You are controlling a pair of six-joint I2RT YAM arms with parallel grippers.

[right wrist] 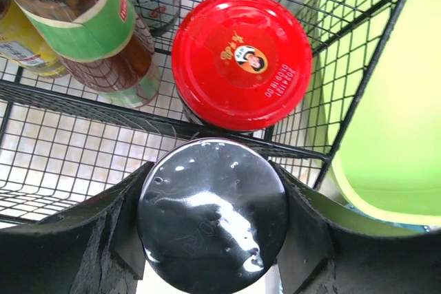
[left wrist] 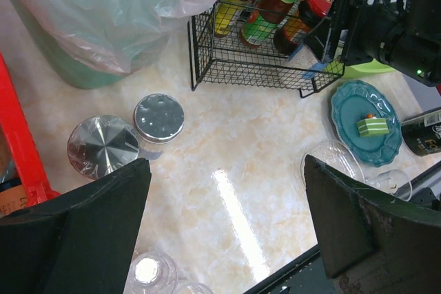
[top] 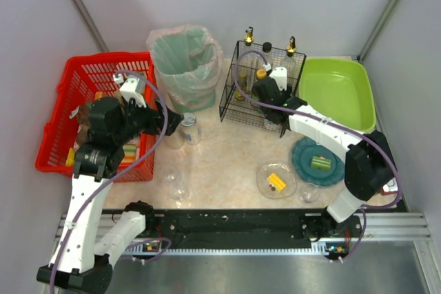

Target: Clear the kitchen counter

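The kitchen counter (top: 227, 149) is a beige marbled top. My left gripper (top: 164, 122) is open and empty, hovering above bare counter (left wrist: 227, 170) next to two silver-lidded jars (left wrist: 159, 117) (left wrist: 103, 146). My right gripper (top: 267, 91) is at the front of the black wire rack (top: 242, 105) and is shut on a black-lidded jar (right wrist: 212, 218). The jar is held just outside the rack's front wire, in front of a red-lidded jar (right wrist: 241, 60) standing inside. What is below the black lid is hidden.
A red basket (top: 89, 74) stands at left, and a bin with a plastic bag (top: 185, 67) behind the jars. A green tub (top: 337, 91) is at back right. A teal plate (top: 303, 160), a clear dish (top: 265, 173) and glass cups (top: 179, 191) sit near the front rail.
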